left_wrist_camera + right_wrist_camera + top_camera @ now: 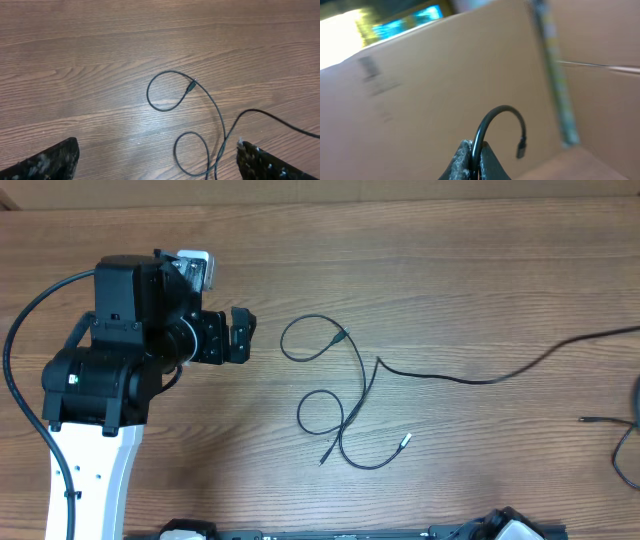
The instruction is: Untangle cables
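Right pincer (pixel 476 152) clamped on a black cable end (pixel 502 111), plug tip hanging. Behind it, cardboard box (pixel 420 85), label blurred, unreadable. Left pincer (pixel 160 159) wide apart above desk (pixel 75 60). Looped cables (pixel 191 87) lie mid-frame, one trailing off right.

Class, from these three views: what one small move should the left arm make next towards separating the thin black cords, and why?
Probably lower the open left gripper onto the looped thin black cord near its small plug tip. Its fingers stand apart above the brown wooden table, holding nothing, while the right gripper is shut on a black cord end.
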`<state>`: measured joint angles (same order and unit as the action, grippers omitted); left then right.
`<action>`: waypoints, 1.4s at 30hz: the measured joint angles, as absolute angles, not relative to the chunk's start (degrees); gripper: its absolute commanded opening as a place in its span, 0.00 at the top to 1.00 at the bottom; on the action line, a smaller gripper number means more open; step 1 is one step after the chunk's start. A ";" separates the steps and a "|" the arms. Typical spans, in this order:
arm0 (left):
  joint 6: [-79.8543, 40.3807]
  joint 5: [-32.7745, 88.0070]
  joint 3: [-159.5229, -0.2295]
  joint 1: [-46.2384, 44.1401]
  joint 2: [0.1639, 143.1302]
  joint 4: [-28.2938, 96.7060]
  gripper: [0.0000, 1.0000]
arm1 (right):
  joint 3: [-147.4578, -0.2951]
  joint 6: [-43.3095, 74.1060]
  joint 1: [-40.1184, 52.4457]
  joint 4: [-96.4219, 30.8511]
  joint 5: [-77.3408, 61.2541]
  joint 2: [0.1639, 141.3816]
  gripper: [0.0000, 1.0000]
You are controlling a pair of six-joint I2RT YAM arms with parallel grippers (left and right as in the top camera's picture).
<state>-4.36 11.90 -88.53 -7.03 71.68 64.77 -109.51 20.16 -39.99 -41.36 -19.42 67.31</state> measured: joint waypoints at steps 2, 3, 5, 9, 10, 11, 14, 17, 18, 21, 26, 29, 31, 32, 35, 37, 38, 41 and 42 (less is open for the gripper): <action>-4.36 11.90 -88.53 -7.03 71.68 64.77 0.00 | -109.75 20.51 -44.16 -43.18 -19.11 69.56 0.96; -4.36 11.90 -88.53 -7.03 71.68 64.75 0.00 | -109.82 20.60 -45.36 -44.03 -19.05 70.52 0.96; -4.36 11.90 -88.53 -7.03 71.68 64.75 0.00 | -109.97 20.78 -48.14 -47.24 -19.05 73.95 0.96; -4.36 11.90 -88.53 -7.03 71.68 64.77 0.00 | -110.00 20.93 -51.83 -53.47 -18.72 83.13 0.96; -4.36 11.90 -88.53 -7.03 71.68 64.77 0.00 | -110.00 20.97 -52.47 -54.74 -18.61 85.69 0.96; -4.36 11.90 -88.53 -7.03 71.68 64.75 0.00 | -109.97 20.99 -52.97 -55.81 -18.55 88.14 0.96; -4.36 11.90 -88.53 -7.03 71.68 64.75 0.00 | -109.84 20.99 -54.06 -58.48 -18.39 95.13 0.96; -4.36 11.90 -88.53 -7.03 71.68 64.77 0.00 | -109.82 21.39 -54.37 -61.12 -18.11 100.16 0.69; -4.36 11.90 -88.53 -7.03 71.68 64.77 0.00 | -109.82 21.54 -54.39 -62.30 -18.00 101.51 0.44; -4.36 11.90 -88.53 -7.03 71.68 64.77 0.00 | -109.80 21.10 -54.39 -65.23 -18.00 104.95 0.25; -4.36 11.90 -88.53 -7.03 71.68 64.77 0.00 | -109.75 20.99 -54.35 -68.93 -17.98 107.33 0.00; -4.36 11.90 -88.53 -7.03 71.68 64.77 0.00 | -109.75 20.40 -54.33 -71.37 -18.28 107.37 0.00; -4.36 11.90 -88.53 -7.03 71.68 64.75 0.00 | -109.75 18.48 -54.22 -73.65 -19.68 107.37 0.00; -4.36 11.90 -88.53 -7.03 71.68 64.77 0.00 | -109.75 17.28 -54.04 -74.63 -20.56 107.37 0.00; -4.36 11.90 -88.53 -7.03 71.68 64.77 0.00 | -109.75 11.55 -52.40 -79.85 -24.34 107.37 0.00; -4.36 11.90 -88.53 -7.03 71.70 64.77 0.00 | -109.75 7.68 -50.39 -82.96 -26.24 107.37 0.00; -4.36 11.90 -88.53 -7.03 71.70 64.77 0.00 | -109.75 5.28 -48.82 -84.99 -27.03 107.37 0.00; -4.34 11.90 -88.53 -7.03 71.70 64.77 0.00 | -109.75 -0.84 -43.07 -88.90 -28.58 107.37 0.00; -4.36 11.90 -88.53 -7.03 71.70 64.77 0.00 | -109.75 -2.72 -40.97 -90.17 -28.99 107.37 0.00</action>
